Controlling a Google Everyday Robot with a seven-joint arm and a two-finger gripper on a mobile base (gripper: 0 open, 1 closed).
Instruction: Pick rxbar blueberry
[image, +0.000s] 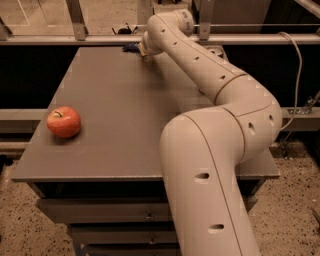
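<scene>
The rxbar blueberry (130, 47) shows as a small dark navy-blue shape lying at the far edge of the grey table (115, 110), partly hidden by my arm. My gripper (142, 51) is at the far end of the outstretched arm, right beside the bar on its right and low over the table. Most of the gripper is hidden behind the wrist. I cannot tell whether it touches the bar.
A red apple (64, 121) sits near the table's front left edge. My large white arm (215, 150) crosses the right half of the table. A metal railing (75, 37) runs behind the far edge. Drawers (100, 215) sit under the tabletop.
</scene>
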